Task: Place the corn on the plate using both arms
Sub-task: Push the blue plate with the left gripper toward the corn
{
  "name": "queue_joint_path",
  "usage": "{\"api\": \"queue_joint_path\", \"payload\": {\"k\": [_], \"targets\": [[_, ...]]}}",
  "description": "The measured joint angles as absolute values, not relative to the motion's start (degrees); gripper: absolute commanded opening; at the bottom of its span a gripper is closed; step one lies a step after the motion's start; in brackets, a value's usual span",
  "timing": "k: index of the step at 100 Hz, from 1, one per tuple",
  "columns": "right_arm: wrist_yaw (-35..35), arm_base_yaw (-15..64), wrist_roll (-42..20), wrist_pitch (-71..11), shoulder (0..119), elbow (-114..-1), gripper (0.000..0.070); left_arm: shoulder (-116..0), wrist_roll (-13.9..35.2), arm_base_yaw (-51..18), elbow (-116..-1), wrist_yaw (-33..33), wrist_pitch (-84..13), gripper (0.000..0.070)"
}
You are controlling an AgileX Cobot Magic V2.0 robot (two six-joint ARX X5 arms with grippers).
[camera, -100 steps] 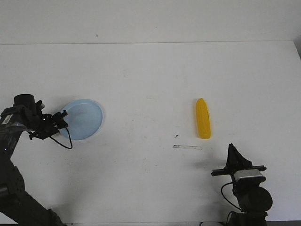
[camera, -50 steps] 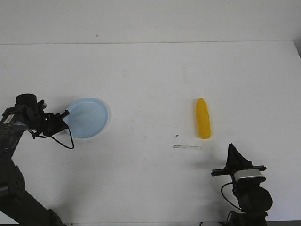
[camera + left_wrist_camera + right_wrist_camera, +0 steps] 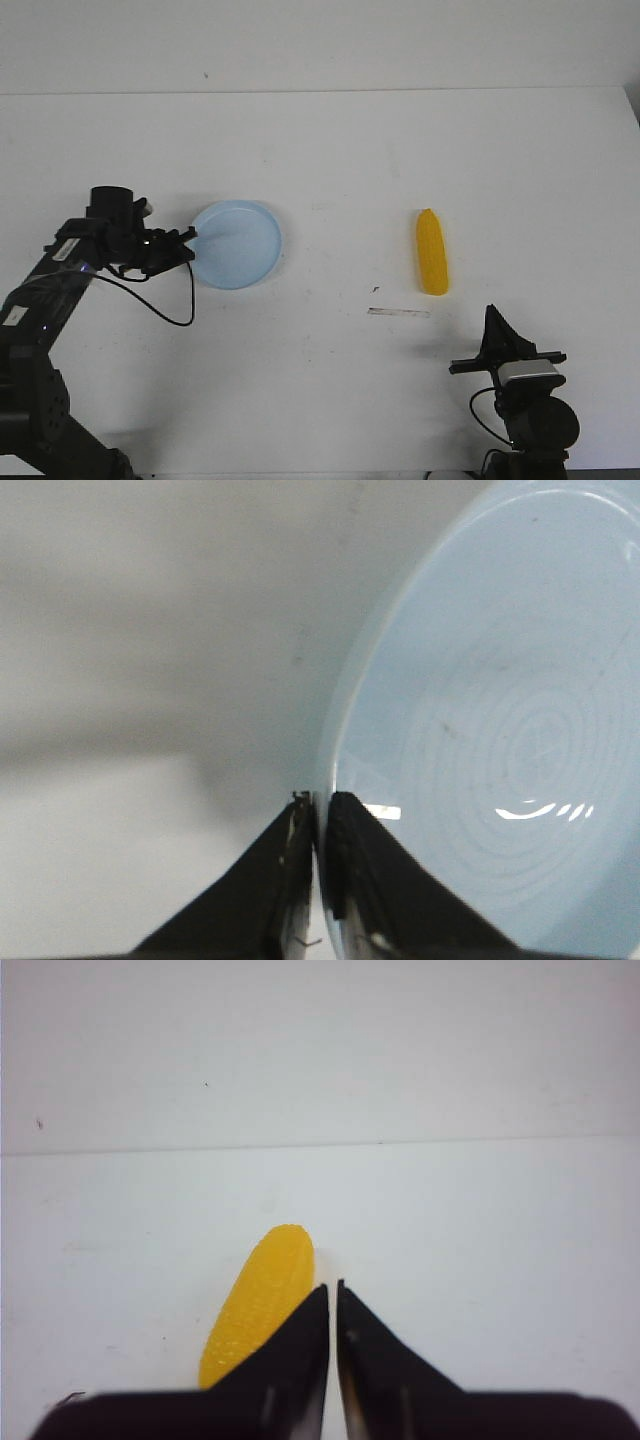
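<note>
The pale blue plate (image 3: 238, 244) lies left of the table's middle, and my left gripper (image 3: 190, 247) is shut on its left rim. The left wrist view shows both black fingers pinching the plate's (image 3: 500, 720) thin rim, with my left gripper (image 3: 320, 802) at its edge. The yellow corn (image 3: 432, 252) lies on the table to the right, lengthwise away from me, tapered end far. My right gripper (image 3: 492, 318) stands shut near the front right, short of the corn and holding nothing. Through the right wrist camera the corn (image 3: 258, 1300) sits beyond my right gripper (image 3: 332, 1286), partly behind one finger.
A thin grey strip (image 3: 398, 312) lies on the white table (image 3: 330, 160) just in front of the corn, with a small dark speck (image 3: 375, 289) beside it. The left arm's black cable (image 3: 170, 310) loops over the table.
My left gripper has dragged the plate to the right, toward the table's middle. The right arm and the corn have stayed where they were.
</note>
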State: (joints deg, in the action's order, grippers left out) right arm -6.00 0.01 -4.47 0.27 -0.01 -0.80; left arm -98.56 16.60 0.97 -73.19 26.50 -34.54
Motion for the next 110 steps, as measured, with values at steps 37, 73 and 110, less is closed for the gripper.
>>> {"api": "queue_joint_path", "payload": {"k": [37,73,110], "targets": [[-6.0,0.0,-4.5,0.3,0.0,-0.8,0.0013,-98.6,25.7,-15.6,-73.2,26.7,-25.8,0.0001],[-6.0,0.0,-4.4,0.3,0.0,-0.8,0.0013,-101.8,30.1,-21.2,-73.2,23.9,-23.6,0.0001],[-6.0,0.0,-4.4,0.3,0.0,-0.8,0.0013,-105.2,31.0,-22.2,-73.2,23.5,-23.4,0.0187]]}}
